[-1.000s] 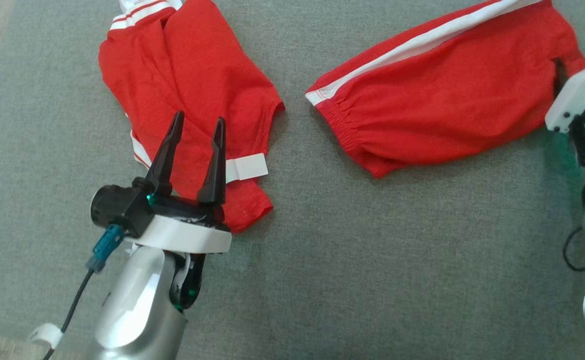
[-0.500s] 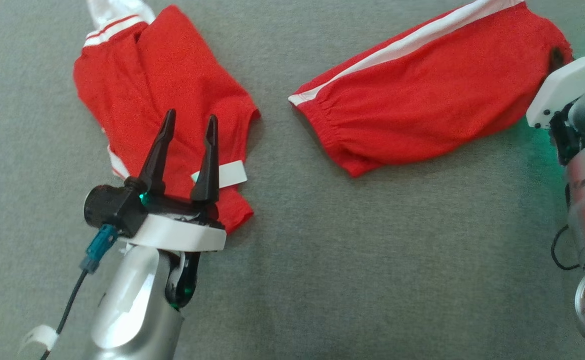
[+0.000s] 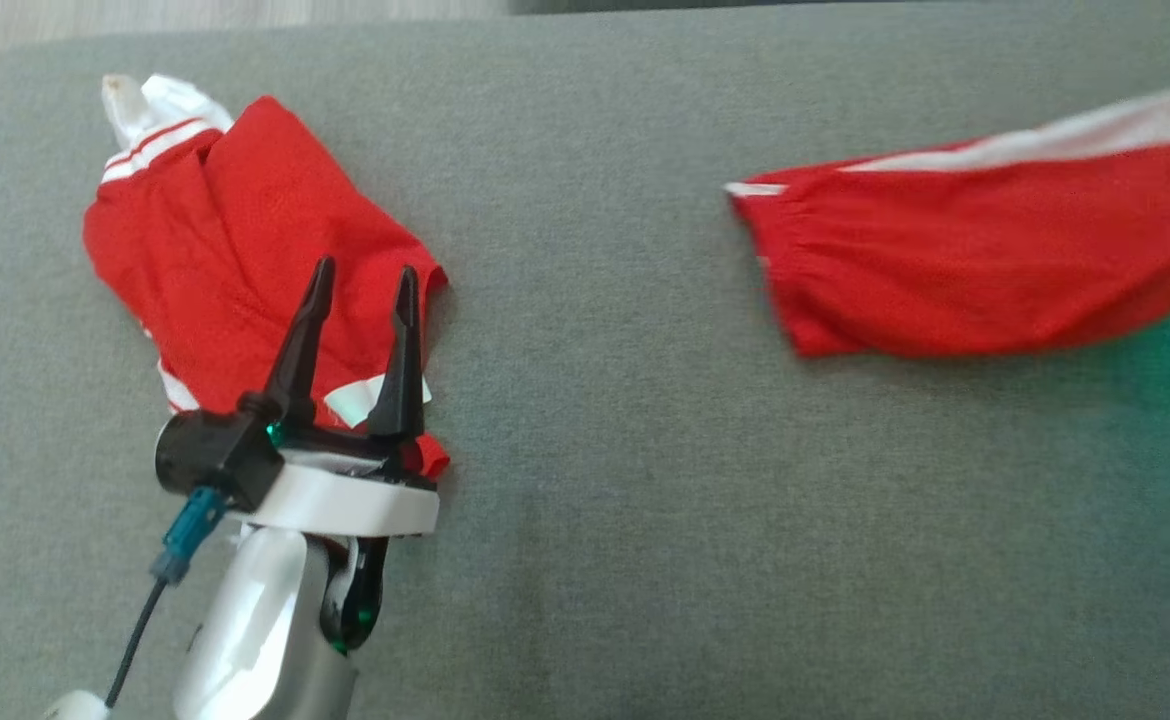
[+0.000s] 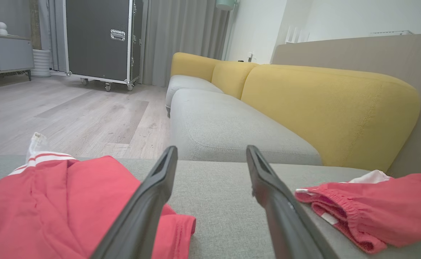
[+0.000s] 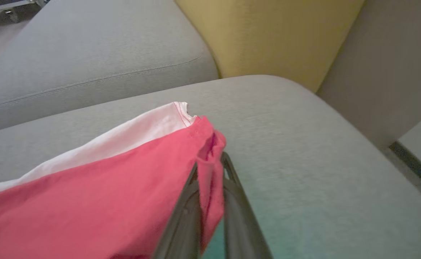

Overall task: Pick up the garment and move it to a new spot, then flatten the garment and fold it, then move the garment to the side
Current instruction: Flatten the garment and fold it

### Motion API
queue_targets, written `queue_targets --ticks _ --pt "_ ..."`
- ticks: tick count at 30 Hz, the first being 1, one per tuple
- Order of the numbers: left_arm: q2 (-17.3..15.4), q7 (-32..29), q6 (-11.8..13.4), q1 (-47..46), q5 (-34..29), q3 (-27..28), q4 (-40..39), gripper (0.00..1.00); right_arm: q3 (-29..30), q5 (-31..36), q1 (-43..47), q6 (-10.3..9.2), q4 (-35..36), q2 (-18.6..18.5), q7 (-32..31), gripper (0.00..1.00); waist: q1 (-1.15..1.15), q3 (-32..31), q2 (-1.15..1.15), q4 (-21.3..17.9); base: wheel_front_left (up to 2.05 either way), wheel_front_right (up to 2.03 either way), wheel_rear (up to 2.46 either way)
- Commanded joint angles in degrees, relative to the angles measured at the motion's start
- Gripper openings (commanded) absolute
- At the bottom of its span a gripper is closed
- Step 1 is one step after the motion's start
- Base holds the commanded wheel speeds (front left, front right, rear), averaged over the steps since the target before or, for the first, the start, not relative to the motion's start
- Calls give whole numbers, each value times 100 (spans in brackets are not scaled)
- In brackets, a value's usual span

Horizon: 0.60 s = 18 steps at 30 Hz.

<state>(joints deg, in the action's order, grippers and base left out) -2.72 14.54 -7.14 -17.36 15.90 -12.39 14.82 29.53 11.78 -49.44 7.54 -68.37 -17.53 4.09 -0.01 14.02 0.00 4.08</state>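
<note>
Garment [image 3: 985, 280] at three o'clock is pinched by right gripper [image 5: 210, 160]; left gripper [image 3: 366, 268] spread. Pick-up step; next, carry it elsewhere.

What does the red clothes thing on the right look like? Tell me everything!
The red garment is soft, thin-looking cloth with a white stripe along its far edge and a gathered stretchy band at its left end. It lies stretched sideways on the grey cushion, a little blurred in the head view. The right gripper is shut on a fold of its right corner, close to where the stripe ends.
</note>
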Motion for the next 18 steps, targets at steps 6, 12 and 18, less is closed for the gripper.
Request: queue_targets --ticks 6,12,18 --pt "-96 46 -30 90 -57 244 -241 100 271 363 139 -5 461 143 199 0 1 -111 0 -46 0 0 0" --pt "-161 46 -32 190 -57 226 -206 100 325 493 167 -5 521 506 568 0 1 -257 0 -30 0 0 0" --pt "-205 46 -33 326 -52 264 -183 100 4 383 95 -5 345 834 900 0 1 -536 0 -16 0 0 0"
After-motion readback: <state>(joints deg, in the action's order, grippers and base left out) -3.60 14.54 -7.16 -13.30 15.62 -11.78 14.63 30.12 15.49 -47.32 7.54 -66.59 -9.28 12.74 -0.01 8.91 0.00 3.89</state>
